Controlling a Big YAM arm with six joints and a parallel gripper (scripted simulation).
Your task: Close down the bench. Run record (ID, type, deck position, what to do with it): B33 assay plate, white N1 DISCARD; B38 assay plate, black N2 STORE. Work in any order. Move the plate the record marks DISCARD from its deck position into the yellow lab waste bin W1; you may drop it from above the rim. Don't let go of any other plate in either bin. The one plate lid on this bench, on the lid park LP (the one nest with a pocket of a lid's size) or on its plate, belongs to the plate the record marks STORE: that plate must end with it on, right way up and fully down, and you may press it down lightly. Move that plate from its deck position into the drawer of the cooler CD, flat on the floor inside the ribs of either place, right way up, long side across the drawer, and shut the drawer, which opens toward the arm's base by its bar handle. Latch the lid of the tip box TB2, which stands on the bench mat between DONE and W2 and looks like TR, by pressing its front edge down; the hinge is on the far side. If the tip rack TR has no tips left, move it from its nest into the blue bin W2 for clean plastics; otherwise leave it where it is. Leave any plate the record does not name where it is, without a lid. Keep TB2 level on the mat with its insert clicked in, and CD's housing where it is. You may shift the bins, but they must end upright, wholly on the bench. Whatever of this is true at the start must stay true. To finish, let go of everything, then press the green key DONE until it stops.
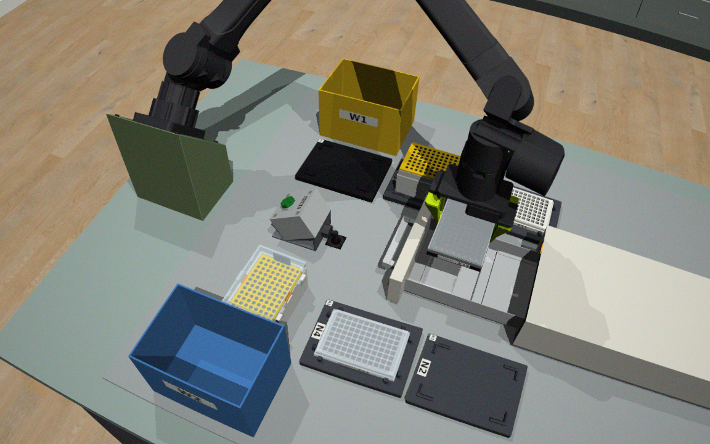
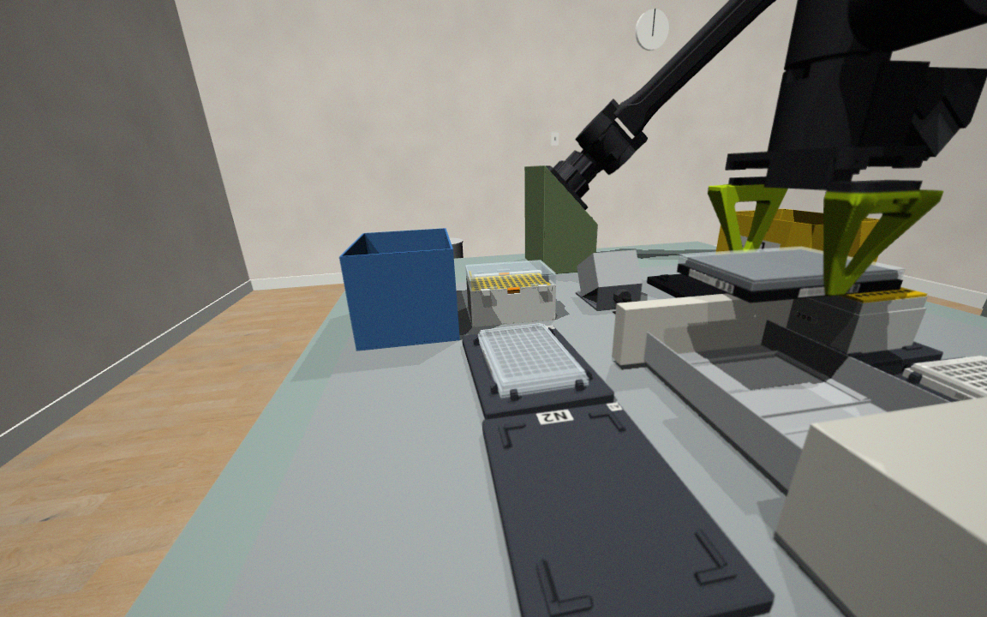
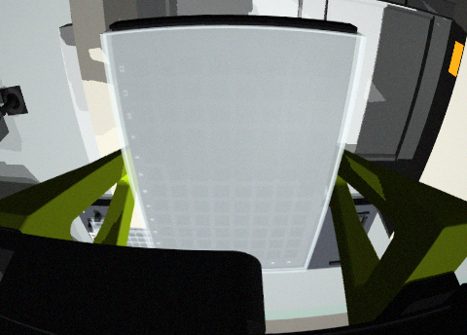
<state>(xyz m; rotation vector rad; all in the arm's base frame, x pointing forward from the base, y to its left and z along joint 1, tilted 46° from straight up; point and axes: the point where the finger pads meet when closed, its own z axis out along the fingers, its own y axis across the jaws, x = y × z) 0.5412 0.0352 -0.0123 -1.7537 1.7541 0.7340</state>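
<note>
My gripper (image 1: 463, 226) (image 2: 788, 268) (image 3: 232, 156) is shut on the black assay plate (image 1: 457, 243) (image 2: 727, 287) (image 3: 233, 108), gripping its long sides. The plate wears its clear lid and hangs level over the open drawer (image 1: 490, 281) (image 2: 750, 383) of the cooler CD (image 1: 622, 309) (image 2: 926, 476), a little above the drawer's walls. The white plate (image 1: 534, 209) (image 2: 972, 375) sits in its nest beside the drawer. The nest N2 (image 1: 468, 380) (image 2: 604, 506) is bare. The tip rack TR (image 1: 429, 160) (image 2: 884, 295) with its yellow grid top stands just behind the gripper.
The yellow bin W1 (image 1: 335, 105) stands at the back, with the black lid park (image 1: 344, 168) in front of it. The blue bin W2 (image 1: 269, 375) (image 2: 401, 295), the tip box TB2 (image 1: 266, 284) (image 2: 511, 295) and the green DONE key (image 1: 288, 202) are on the left. A clear plate (image 1: 360, 342) (image 2: 528, 356) sits on N4.
</note>
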